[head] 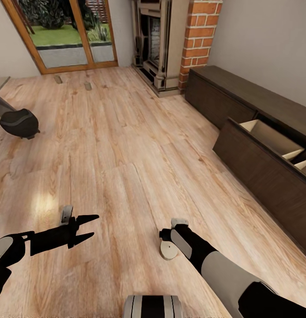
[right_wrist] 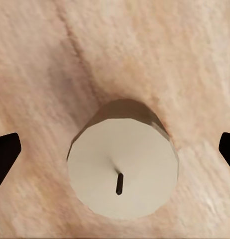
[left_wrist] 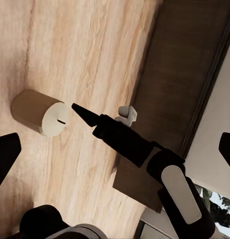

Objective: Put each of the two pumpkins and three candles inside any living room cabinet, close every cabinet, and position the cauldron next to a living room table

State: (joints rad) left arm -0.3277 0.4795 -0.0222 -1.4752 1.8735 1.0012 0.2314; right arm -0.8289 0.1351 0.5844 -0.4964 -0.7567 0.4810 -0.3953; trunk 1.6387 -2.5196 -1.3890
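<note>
My right gripper [right_wrist: 115, 149] hangs spread wide over a candle [head: 168, 250] standing upright on bare floor [head: 126, 145], wick [right_wrist: 118, 183] up. Open cabinet [head: 263, 150] drawer off right, cauldron [head: 19, 123] far left; left gripper [head: 88, 227] is apart too.

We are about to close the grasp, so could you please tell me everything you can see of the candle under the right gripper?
The candle is a short, stubby beige-tan cylinder with a flat pale top and a tiny dark wick at its centre. It looks waxy and plain. It stands upright on the wooden floor, resting on its base. The right gripper hangs directly above it, open, with its fingertips apart on either side and not touching it.
</note>
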